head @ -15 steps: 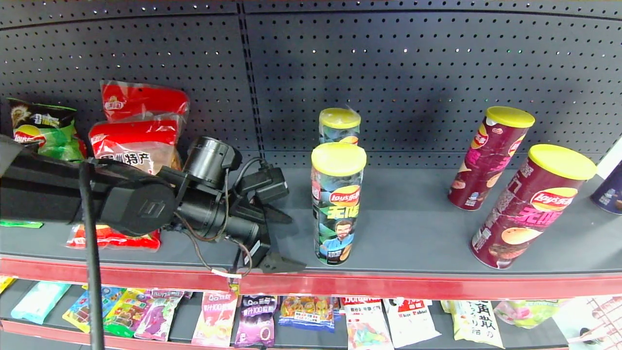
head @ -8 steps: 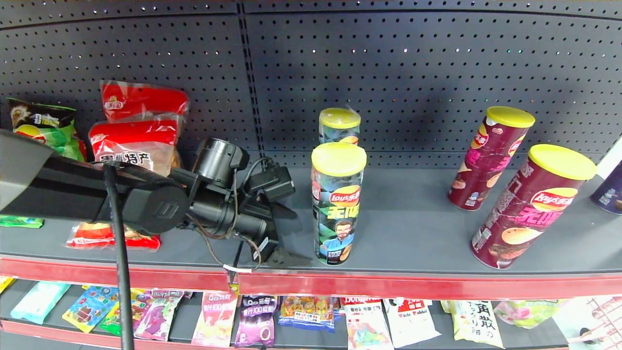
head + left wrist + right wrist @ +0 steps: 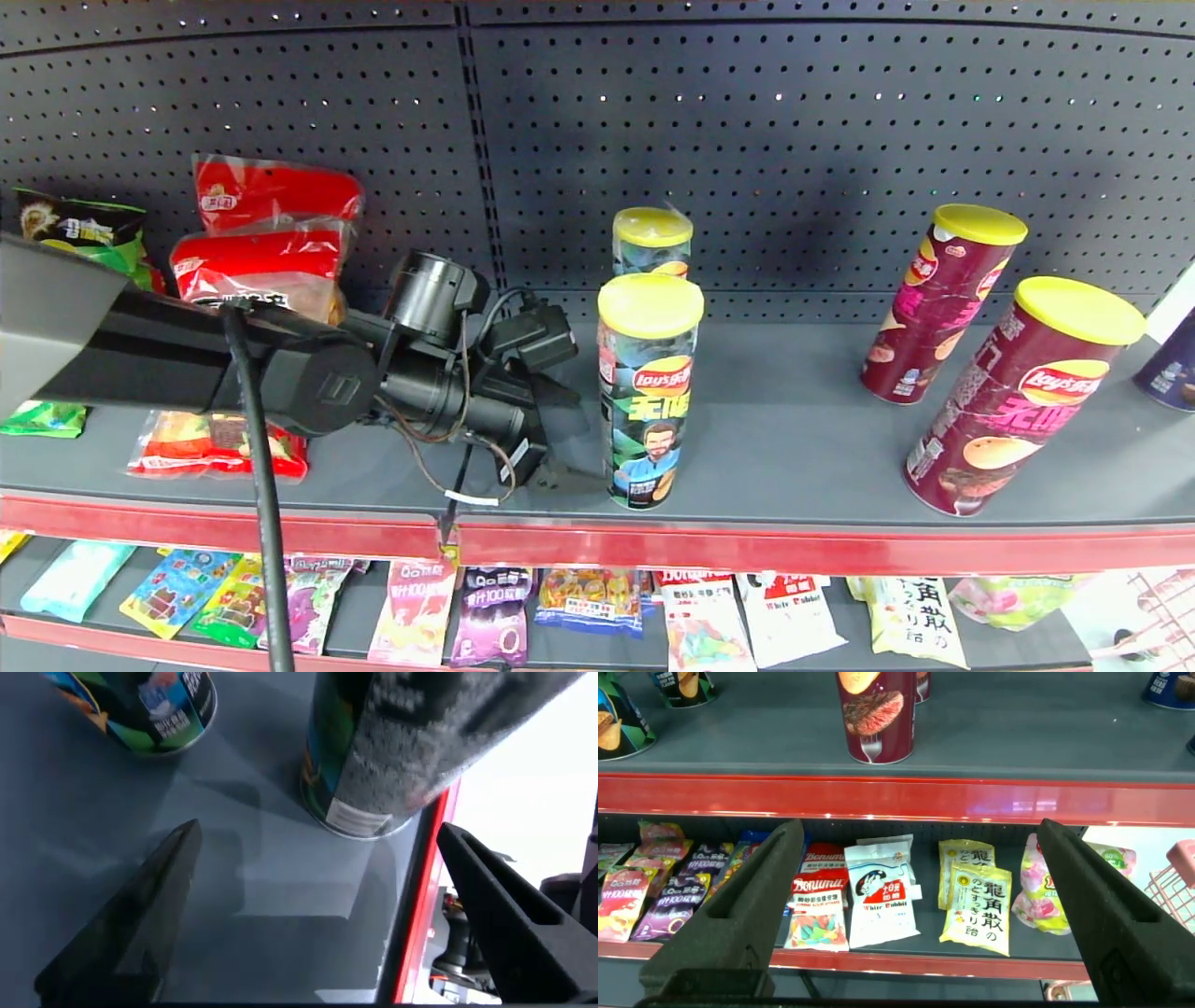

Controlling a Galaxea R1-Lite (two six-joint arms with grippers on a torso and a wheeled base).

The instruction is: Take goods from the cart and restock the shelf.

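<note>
- The front green chip can (image 3: 650,392) stands upright at the centre of the head view, close to the red front lip of the shelf (image 3: 794,439). Its twin, the rear green can (image 3: 653,241), is right behind it.
- We judge it to be a light, stiff cardboard tube with a glossy wrap that could slip. Being tall and narrow, it should tip easily if nudged near the top.
- We would take hold across the middle of the body, below the yellow plastic lid, which could pop off under a squeeze.
- The left gripper (image 3: 320,835) has its jaws spread wide and holds nothing. In the left wrist view the can's base sits just beyond the fingertips, between their lines. We cannot tell whether either finger touches it.
- The left arm enters from the left middle of the head view, stretched nearly level over the shelf. Its wrist points right toward the can, low over the deck.
- The right gripper (image 3: 920,826) is also spread and empty, and its view looks on the snack packets (image 3: 878,891) of the lower shelf.
- Two maroon chip cans (image 3: 1022,397) stand at the right, well apart from the left gripper.
</note>
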